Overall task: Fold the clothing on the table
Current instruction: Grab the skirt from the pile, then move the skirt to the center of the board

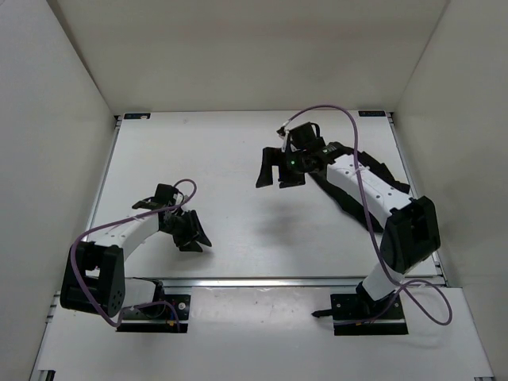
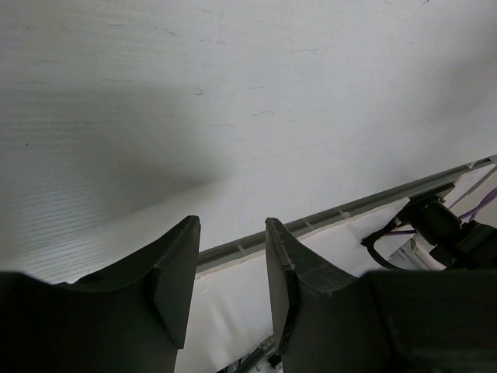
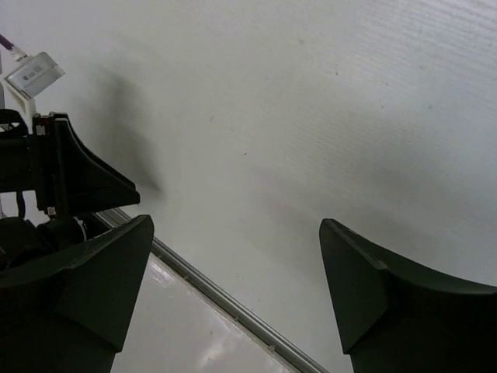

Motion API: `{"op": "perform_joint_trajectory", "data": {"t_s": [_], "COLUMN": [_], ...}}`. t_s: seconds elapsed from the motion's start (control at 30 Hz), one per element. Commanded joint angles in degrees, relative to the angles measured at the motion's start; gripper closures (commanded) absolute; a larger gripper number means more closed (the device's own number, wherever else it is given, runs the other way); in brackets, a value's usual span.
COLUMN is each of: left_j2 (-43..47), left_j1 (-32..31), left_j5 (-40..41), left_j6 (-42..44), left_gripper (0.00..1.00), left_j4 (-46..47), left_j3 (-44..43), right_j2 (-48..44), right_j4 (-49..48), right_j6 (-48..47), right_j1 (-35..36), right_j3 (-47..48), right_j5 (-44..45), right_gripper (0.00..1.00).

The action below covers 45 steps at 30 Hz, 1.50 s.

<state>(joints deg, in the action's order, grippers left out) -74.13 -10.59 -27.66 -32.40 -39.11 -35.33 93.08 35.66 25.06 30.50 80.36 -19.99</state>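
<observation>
The clothing (image 1: 382, 171) is a black garment lying bunched at the right side of the white table (image 1: 222, 159), largely hidden under my right arm. My right gripper (image 1: 278, 176) hovers left of it over bare table, jaws wide open and empty; the right wrist view shows the same gripper (image 3: 235, 225) with only table between its fingers. My left gripper (image 1: 196, 240) sits low near the front left, far from the clothing. It is open and empty, and in the left wrist view this gripper (image 2: 233, 224) points toward the front edge.
A metal rail (image 2: 349, 206) runs along the table's near edge, with the arm base plates beyond it. White walls (image 1: 71, 143) enclose the table on the left, back and right. Purple cables (image 1: 333, 111) loop off both arms. Part of the left arm (image 3: 74, 179) shows in the right wrist view.
</observation>
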Motion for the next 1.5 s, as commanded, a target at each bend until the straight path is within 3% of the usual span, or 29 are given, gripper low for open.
{"op": "perform_joint_trajectory", "data": {"t_s": [0.0, 0.03, 0.1, 0.2, 0.27, 0.4, 0.53, 0.67, 0.7, 0.73, 0.8, 0.93, 1.0, 1.1, 1.27, 1.47], "left_j2": [1.5, 1.5, 1.3, 1.4, 1.7, 1.5, 0.7, 0.9, 0.9, 1.2, 1.6, 1.7, 1.8, 1.6, 4.1, 10.0], "left_j1": [0.6, 0.1, -0.1, 0.2, 0.8, 0.6, -0.1, -0.2, 0.1, 0.7, 1.0, 0.4, 1.3, 5.9, 8.4, 13.7], "left_j5": [-1.0, -1.0, -1.2, -1.3, -1.3, -1.3, -1.6, -2.2, -1.9, -2.2, -2.0, -1.6, -2.3, -4.7, -3.1, -2.7], "left_j6": [0.3, 0.2, 0.1, 0.2, 0.7, 0.8, 0.0, 0.0, -0.1, 0.1, 0.1, 0.1, 0.0, 1.0, -0.7, -6.7], "left_gripper": [0.5, 0.5, 0.5, 0.49, 0.49, 0.49, 0.49, 0.49, 0.48, 0.49, 0.49, 0.49, 0.49, 0.49, 0.49, 0.48], "left_j4": [0.3, 0.4, 0.8, 0.8, 0.5, 0.7, 1.6, 2.0, 1.8, 1.6, 1.1, 1.4, 2.0, 3.2, 3.5, 8.2], "left_j3": [-0.4, -0.3, -0.1, 0.1, 0.3, 0.0, 0.6, 0.7, 0.9, 0.9, 0.4, -0.2, -0.3, -3.0, -14.1, -20.6], "right_j2": [-0.2, 0.7, 1.7, 0.5, -0.4, -1.9, 1.0, 6.0, 6.5, 7.7, 8.5, 2.6, -0.6, -3.2, -2.4, -8.6], "right_j4": [-1.5, 1.3, 6.5, 10.6, 10.7, 9.3, 7.8, 6.0, 5.1, 4.7, 5.5, 4.9, 4.2, 4.9, 12.8, 11.8], "right_j6": [-0.1, -0.9, -3.0, -6.4, -7.5, -8.2, -8.4, -8.2, -8.6, -9.9, -10.0, -11.4, -12.2, -12.5, -12.5, -8.7], "right_j1": [-2.2, -4.2, -6.2, -12.8, -21.3, -36.1, -41.5, -41.4, -41.1, -41.2, -40.4, -35.2, -30.9, -23.0, -10.4, -11.9], "right_j3": [1.0, 1.2, 1.5, -2.9, -6.1, -11.9, -14.6, -15.1, -15.0, -14.6, -12.5, -6.1, -0.4, 14.6, 31.5, 28.0], "right_j5": [-4.5, -2.0, 2.2, 16.3, 25.6, 30.4, 32.9, 34.3, 32.6, 30.6, 24.3, 16.1, 5.7, -1.3, 8.6, 5.1], "right_gripper": [0.12, 0.05, 0.0, 0.07, 0.1, 0.16, 0.15, 0.15, 0.2, 0.31, 1.0, 1.0, 1.0, 1.0, 1.0, 1.0]}}
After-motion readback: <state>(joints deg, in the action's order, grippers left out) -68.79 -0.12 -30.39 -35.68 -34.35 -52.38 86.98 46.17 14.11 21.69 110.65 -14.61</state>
